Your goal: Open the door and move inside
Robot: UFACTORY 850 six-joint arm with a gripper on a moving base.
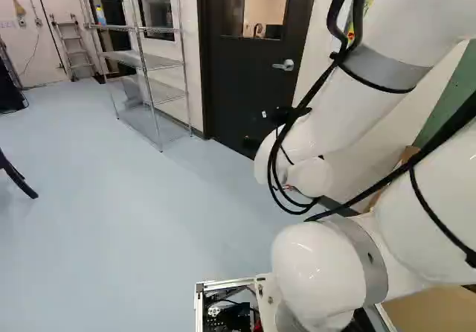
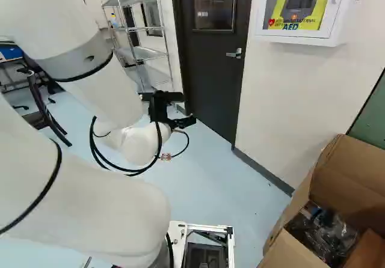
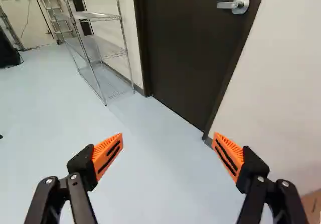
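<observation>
One dark door [image 3: 180,58] is standing closed in its frame, ahead of the single black gripper [image 2: 185,107] and apart from it. The two fingers [image 3: 109,156] are standing wide open, released, their two orange pads holding nothing; pale floor [image 3: 165,184] is showing between them. The door's one silver lever handle [image 3: 228,5] is sitting beyond the fingers, well apart from both and nearer the line of the finger on the white wall's side. The door's long axis is running upright. The handle's long axis is lying roughly level, its free end pointing away from the nearby door edge, towards the shelving side. One window [image 2: 213,6] is filling part of the door's upper half. One wire shelving unit [image 1: 149,60] is standing beside the door. On its other side, one white cabinet [image 2: 260,15] is hanging on the wall [image 2: 301,100], and one open cardboard box [image 2: 287,250] is resting near that wall, holding dark items.
</observation>
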